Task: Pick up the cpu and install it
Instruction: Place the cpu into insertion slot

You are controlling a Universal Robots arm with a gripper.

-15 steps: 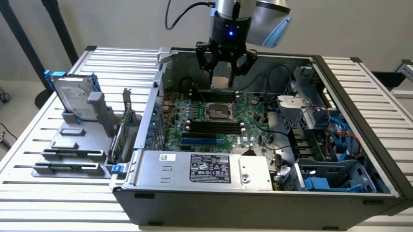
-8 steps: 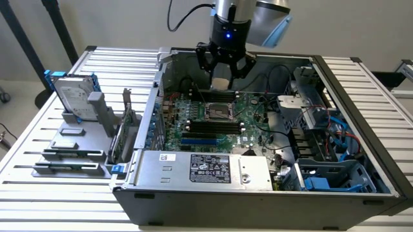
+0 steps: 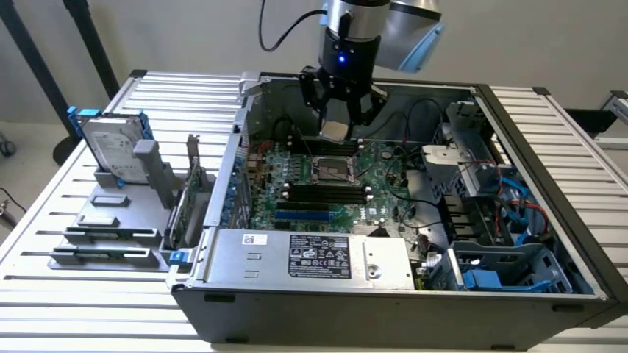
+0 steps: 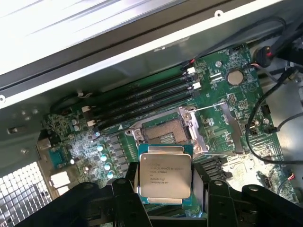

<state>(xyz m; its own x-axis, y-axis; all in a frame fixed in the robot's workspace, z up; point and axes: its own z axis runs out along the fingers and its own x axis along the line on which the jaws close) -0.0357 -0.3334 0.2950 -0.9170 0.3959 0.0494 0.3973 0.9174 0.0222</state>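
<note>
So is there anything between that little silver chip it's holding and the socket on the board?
Nothing visible does. The gripper holds the cpu in the air over the motherboard, and the socket below it lies open and bare; no cable or part crosses the gap between them.

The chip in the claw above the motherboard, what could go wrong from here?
The chip hangs in the claw above the open socket, apart from it. If it comes down tilted or off-centre, it may damage the socket. It may also slip, as the claw grips only its edges.
</note>
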